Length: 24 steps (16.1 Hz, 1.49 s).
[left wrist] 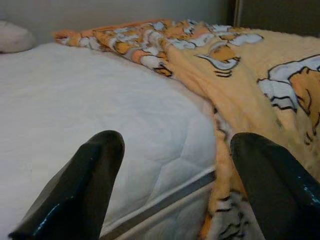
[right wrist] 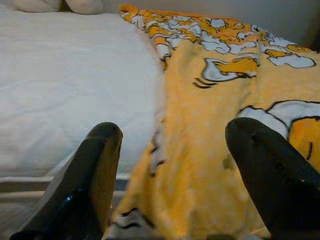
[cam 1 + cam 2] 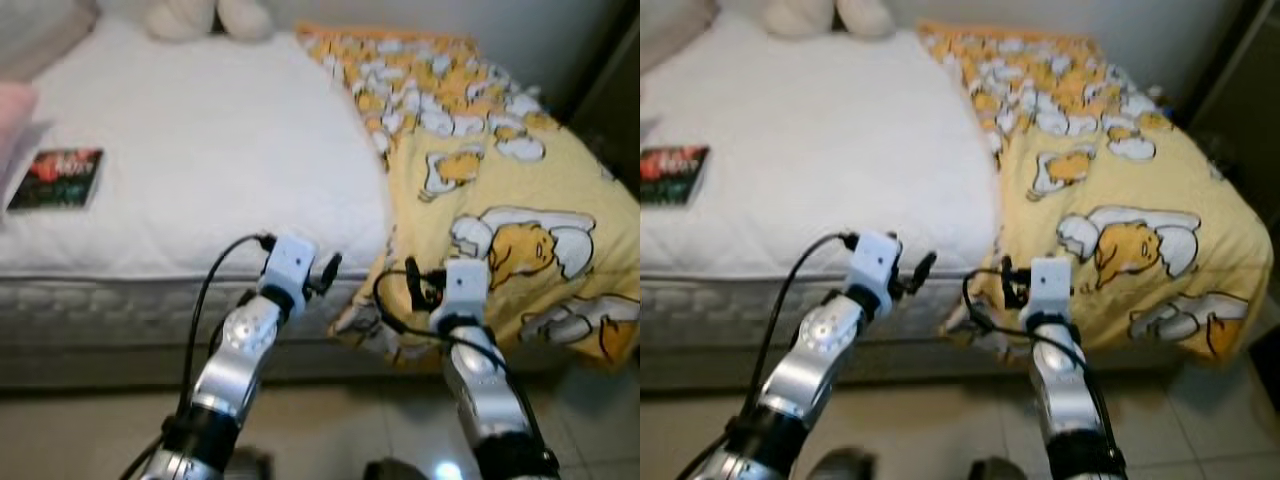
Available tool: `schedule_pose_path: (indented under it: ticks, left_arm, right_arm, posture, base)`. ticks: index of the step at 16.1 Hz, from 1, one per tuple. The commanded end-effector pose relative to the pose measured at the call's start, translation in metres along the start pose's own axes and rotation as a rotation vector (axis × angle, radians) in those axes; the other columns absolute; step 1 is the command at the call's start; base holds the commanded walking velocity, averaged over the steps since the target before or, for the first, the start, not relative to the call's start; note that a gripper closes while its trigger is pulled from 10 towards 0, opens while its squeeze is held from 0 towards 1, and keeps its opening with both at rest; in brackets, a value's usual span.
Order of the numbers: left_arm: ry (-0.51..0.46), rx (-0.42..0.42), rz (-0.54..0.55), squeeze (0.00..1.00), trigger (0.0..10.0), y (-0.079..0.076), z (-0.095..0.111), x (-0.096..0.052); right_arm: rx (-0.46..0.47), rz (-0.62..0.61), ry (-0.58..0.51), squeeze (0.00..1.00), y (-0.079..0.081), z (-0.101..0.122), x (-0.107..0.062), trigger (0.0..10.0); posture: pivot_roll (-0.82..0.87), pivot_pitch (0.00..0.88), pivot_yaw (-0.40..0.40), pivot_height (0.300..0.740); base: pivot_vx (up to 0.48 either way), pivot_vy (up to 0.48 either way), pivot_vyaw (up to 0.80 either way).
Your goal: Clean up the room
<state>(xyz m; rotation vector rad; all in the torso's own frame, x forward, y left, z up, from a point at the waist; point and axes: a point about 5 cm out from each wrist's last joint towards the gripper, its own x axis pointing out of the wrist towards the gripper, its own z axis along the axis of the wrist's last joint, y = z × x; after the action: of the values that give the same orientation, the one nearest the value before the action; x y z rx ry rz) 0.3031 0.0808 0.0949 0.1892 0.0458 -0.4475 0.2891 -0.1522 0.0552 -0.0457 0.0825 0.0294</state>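
Note:
A yellow blanket printed with cartoon figures lies bunched over the right side of the bed and hangs over its front edge. The bare white mattress takes up the left side. My left gripper hovers at the mattress's front edge, just left of the blanket's hanging corner; its fingers are spread open and hold nothing. My right gripper is in front of the blanket's hanging edge, also open and empty, with the blanket just ahead of its fingers.
A dark-covered book lies on the mattress at the left. A pale plush toy rests at the head of the bed, with something pink at the far left. Dark furniture stands at the right. Tiled floor lies below.

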Motion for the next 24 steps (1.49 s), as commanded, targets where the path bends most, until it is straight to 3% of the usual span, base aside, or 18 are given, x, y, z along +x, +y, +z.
schedule_pose_path:
  ticks: [1, 9, 12, 15, 17, 22, 24]
  left_arm:
    - [0.018, 0.042, 0.017, 0.00, 10.0, 0.005, -0.001, -0.001]
    - [-0.001, 0.044, 0.009, 0.00, 10.0, 0.003, 0.002, -0.001]
    - [-0.009, 0.045, -0.006, 0.00, 10.0, 0.000, 0.001, -0.005]
    - [-0.011, 0.037, -0.008, 0.00, 10.0, 0.000, 0.001, -0.008]
    - [-0.006, 0.021, 0.025, 0.00, 10.0, 0.003, 0.000, -0.013]
    - [-0.008, 0.010, 0.038, 0.00, 10.0, 0.006, -0.001, -0.029]
    - [-0.009, 0.009, 0.006, 0.00, 10.0, 0.005, 0.000, -0.043]
  right_arm:
    - [0.006, 0.011, 0.002, 0.00, 0.004, 0.001, 0.002, 10.0]
    - [0.043, -0.001, 0.024, 0.00, 0.004, -0.003, 0.003, 10.0]
    - [0.132, -0.077, 0.121, 0.00, -0.006, -0.015, 0.006, 10.0]
    - [0.158, -0.102, 0.206, 0.00, -0.012, -0.025, 0.009, 10.0]
    - [0.238, -0.142, 0.358, 0.00, -0.018, -0.043, 0.011, 10.0]
    - [0.258, -0.116, 0.474, 0.00, -0.013, -0.051, 0.016, 10.0]
    - [0.248, -0.154, 0.502, 0.00, -0.012, -0.054, 0.016, 10.0]
  posture:
    - [0.10, 0.003, -0.059, 0.699]
    - [0.09, 0.003, -0.056, 0.699]
    - [0.11, 0.007, -0.060, 0.699]
    - [0.12, 0.012, -0.065, 0.699]
    - [0.14, 0.026, -0.073, 0.699]
    - [0.18, 0.070, -0.071, 0.699]
    - [0.22, 0.125, -0.055, 0.699]
  base:
    - [0.000, 0.000, 0.00]
    - [0.315, 0.000, 0.00]
    - [0.480, 0.000, 0.00]
    - [0.480, 0.000, 0.00]
    - [0.189, 0.000, 0.00]
    - [0.000, 0.000, 0.00]
    - [0.000, 0.000, 0.00]
